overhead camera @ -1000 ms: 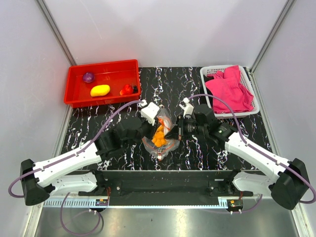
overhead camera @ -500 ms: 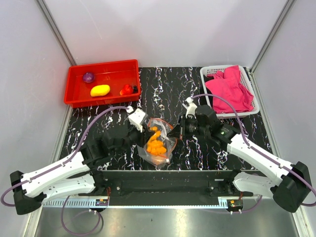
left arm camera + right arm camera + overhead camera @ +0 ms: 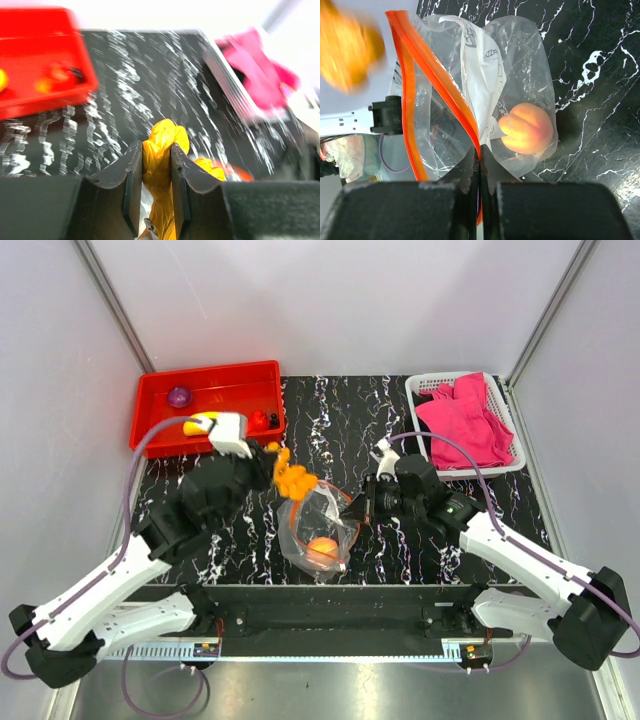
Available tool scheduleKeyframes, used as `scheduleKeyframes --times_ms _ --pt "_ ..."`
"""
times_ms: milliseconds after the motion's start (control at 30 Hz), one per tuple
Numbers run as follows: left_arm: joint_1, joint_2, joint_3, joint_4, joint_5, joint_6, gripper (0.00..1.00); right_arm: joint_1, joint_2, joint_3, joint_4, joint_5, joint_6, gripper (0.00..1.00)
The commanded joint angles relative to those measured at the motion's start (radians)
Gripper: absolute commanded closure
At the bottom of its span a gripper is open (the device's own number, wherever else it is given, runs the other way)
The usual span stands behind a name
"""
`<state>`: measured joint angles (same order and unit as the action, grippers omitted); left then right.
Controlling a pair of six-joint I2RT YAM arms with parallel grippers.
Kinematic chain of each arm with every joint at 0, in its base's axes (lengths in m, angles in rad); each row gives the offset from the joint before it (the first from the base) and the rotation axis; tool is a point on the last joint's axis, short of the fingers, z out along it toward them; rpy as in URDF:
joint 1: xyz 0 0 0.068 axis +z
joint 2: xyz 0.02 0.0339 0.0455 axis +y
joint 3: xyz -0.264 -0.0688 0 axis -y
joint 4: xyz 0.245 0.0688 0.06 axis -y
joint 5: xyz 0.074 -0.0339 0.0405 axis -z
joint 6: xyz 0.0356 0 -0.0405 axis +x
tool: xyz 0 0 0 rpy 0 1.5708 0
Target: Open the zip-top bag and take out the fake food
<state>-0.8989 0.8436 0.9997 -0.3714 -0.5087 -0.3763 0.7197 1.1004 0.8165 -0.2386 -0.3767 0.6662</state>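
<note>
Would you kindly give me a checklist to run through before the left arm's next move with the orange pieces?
1. Left gripper shut on the orange cluster: ok.
2. Cluster clear of the zip-top bag: ok.
3. Right gripper pinching the bag's zip strip: ok.
4. Bag mouth open: ok.
5. Bag emptied: not ok, peach ball inside.
6. Bare floor in the red tray: ok.

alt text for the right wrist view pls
The right gripper pinches the orange-red zip strip of a clear zip-top bag, its mouth open above a black marbled table. One orange peach-like ball sits inside; a blurred orange cluster shows at top left.
</note>
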Motion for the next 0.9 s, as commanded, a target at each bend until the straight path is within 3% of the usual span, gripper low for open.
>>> scheduleKeyframes --times_ms 0,100,133,200,300,433,567,733,767,867 --pt "0.203 0.081 0.083 -0.014 0.034 -0.068 1.00 -0.005 -0.028 0.024 -0.016 0.018 -0.043 1.00" --pt "0.368 0.156 0.160 -0.036 0.113 -0.136 1.00 -0.009 -0.027 0.039 -0.030 0.021 -0.048 1.00" --pt "0.456 0.210 0.180 -0.044 0.198 -0.145 1.00 -0.009 -0.028 0.042 -0.030 0.018 -0.048 1.00" --pt "0.529 0.277 0.211 -0.031 0.234 -0.190 1.00 -0.012 -0.031 0.049 -0.034 0.016 -0.051 1.00" --pt "0.678 0.354 0.198 0.058 0.353 -0.256 1.00 -0.013 -0.034 0.055 -0.044 0.016 -0.059 1.00" --pt "0.837 0.474 0.189 0.185 0.394 -0.343 1.00 -0.012 -0.039 0.061 -0.050 0.015 -0.062 1.00" --pt "0.928 0.623 0.217 0.331 0.395 -0.447 1.00 -0.014 -0.027 0.076 -0.051 -0.002 -0.066 1.00" --pt "1.005 0.906 0.344 0.387 0.461 -0.526 1.00 -0.014 -0.011 0.102 -0.057 -0.004 -0.094 1.00" --pt "1.008 0.946 0.394 0.382 0.460 -0.533 0.98 -0.014 -0.013 0.105 -0.057 0.002 -0.099 1.00" --pt "1.016 1.099 0.461 0.445 0.495 -0.523 0.81 -0.019 -0.002 0.113 -0.057 0.028 -0.117 1.00"
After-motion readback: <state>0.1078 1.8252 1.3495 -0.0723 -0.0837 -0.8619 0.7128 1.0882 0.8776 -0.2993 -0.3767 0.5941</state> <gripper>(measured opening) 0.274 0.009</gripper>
